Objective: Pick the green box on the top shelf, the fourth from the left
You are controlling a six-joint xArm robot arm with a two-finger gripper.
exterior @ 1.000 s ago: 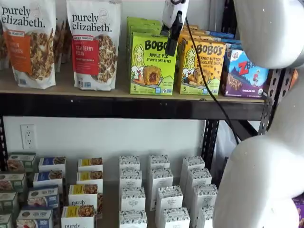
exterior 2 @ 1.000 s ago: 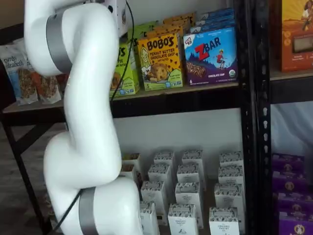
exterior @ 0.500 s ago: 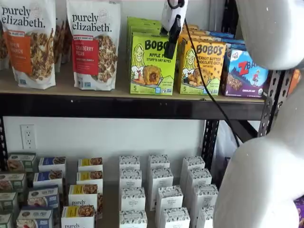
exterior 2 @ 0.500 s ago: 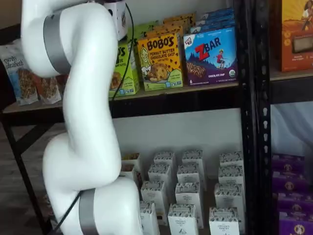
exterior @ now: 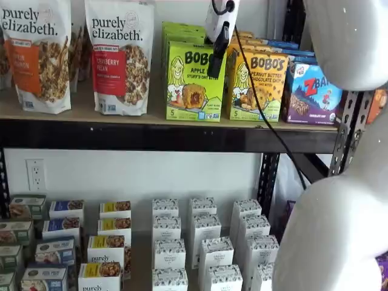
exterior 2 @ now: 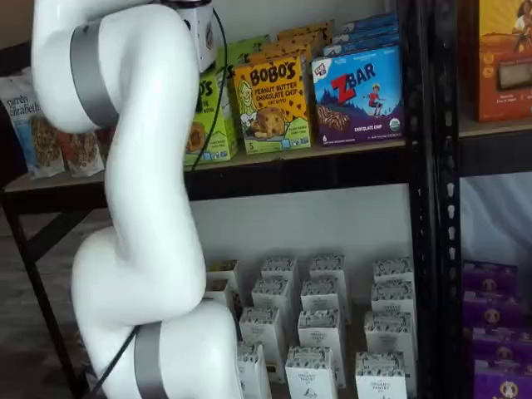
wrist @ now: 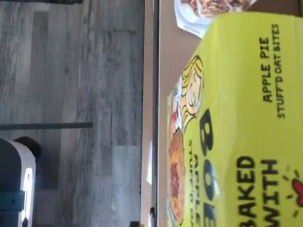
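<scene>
The bulky white jointed robot arm is filling the foreground in both shelf views. Beyond it, the white-bodied gripper with black fingers is hanging in front of the lime-green cardboard Bobo's apple pie box, covering that box's upper right corner; the fingers are showing side-on, so I cannot tell how the jaws are standing. The green box is standing upright on the tan wooden top shelf with its black metal front beam. At the box's three o'clock is sitting an orange-yellow Bobo's peanut butter box, and at its nine o'clock a white Purely Elizabeth granola pouch. In the wrist view the green box is looming large and close.
</scene>
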